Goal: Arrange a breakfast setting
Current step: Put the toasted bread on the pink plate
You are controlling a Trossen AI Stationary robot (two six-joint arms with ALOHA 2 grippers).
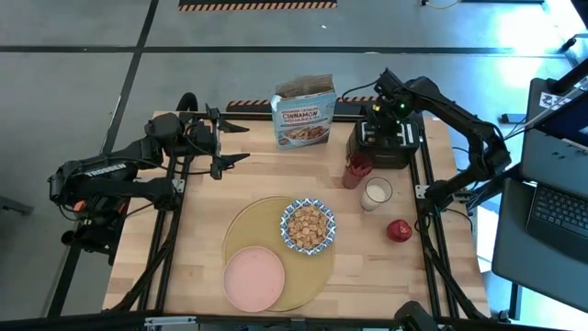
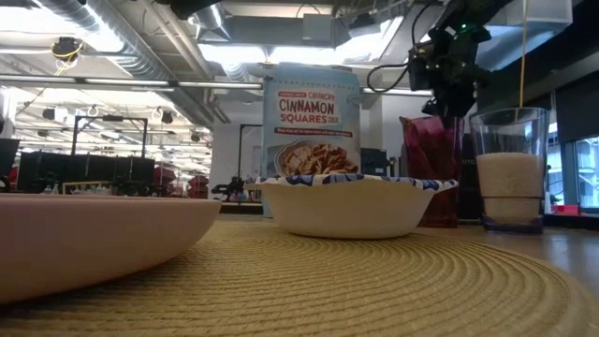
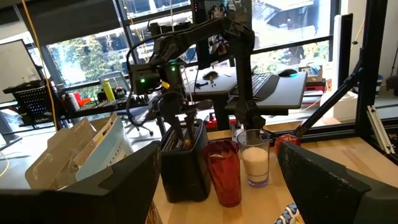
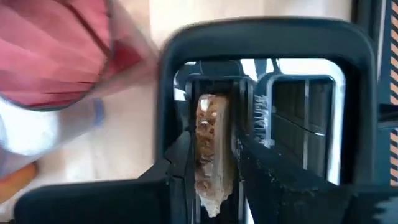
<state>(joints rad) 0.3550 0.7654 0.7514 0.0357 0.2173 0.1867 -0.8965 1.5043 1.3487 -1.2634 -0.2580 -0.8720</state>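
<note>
The round tan placemat (image 1: pixel 253 225) lies at the table's near middle. On it sit the pink plate (image 1: pixel 254 279) and the blue-and-white bowl (image 1: pixel 308 226), which holds cereal. The red cup (image 1: pixel 357 169), milk glass (image 1: pixel 375 194) and red apple (image 1: pixel 399 230) stand to the mat's right. My right gripper (image 1: pixel 384 115) reaches down into the black toaster (image 1: pixel 386 142) at the far right and is part open around the toast slice (image 4: pixel 211 149). My left gripper (image 1: pixel 234 143) is open and empty, above the table's far left. My right gripper has the toast slice's two flat faces (image 4: pixel 210 180) between its two fingers (image 4: pixel 261 174), at the slice's upper edge. The fingers come from above, pointing down into the toaster's slot (image 4: pixel 208 87). The slice stands on edge, upright, its lower part in the slot.
The blue cinnamon cereal box (image 1: pixel 303 115) stands at the far edge, left of the toaster. The red cup and milk glass stand close in front of the toaster. A laptop (image 1: pixel 560 207) sits off the table's right side. Bare wood shows left of the placemat.
</note>
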